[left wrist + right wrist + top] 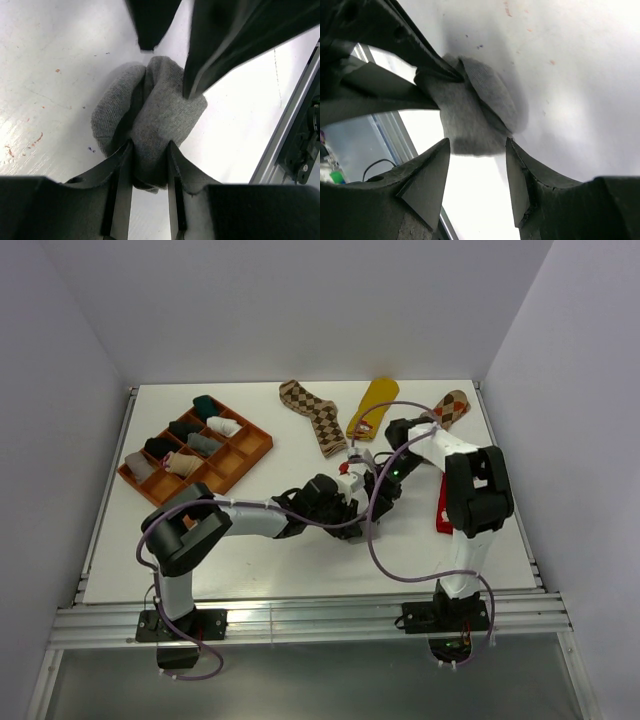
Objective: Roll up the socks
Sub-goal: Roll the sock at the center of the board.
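Note:
A rolled grey sock (pixel 160 115) lies on the white table, pinched between the fingers of my left gripper (pixel 150 147), which is shut on it. In the right wrist view the same sock (pixel 465 120) sits just beyond the tips of my right gripper (pixel 478 141), which is open with its jaws wide apart and not touching the sock. In the top view both grippers meet at the table's centre, left (pixel 345 502) and right (pixel 367 480), and hide the sock. A brown argyle sock (pixel 315 412), a mustard yellow sock (pixel 375 405) and a second argyle sock (pixel 450 408) lie flat at the back.
An orange compartment tray (pixel 258 445) with several rolled socks stands at the back left. A red sock (pixel 443 512) lies at the right, partly behind my right arm. A purple cable (pixel 380 540) loops over the table's middle. The metal rail (pixel 300 620) runs along the near edge.

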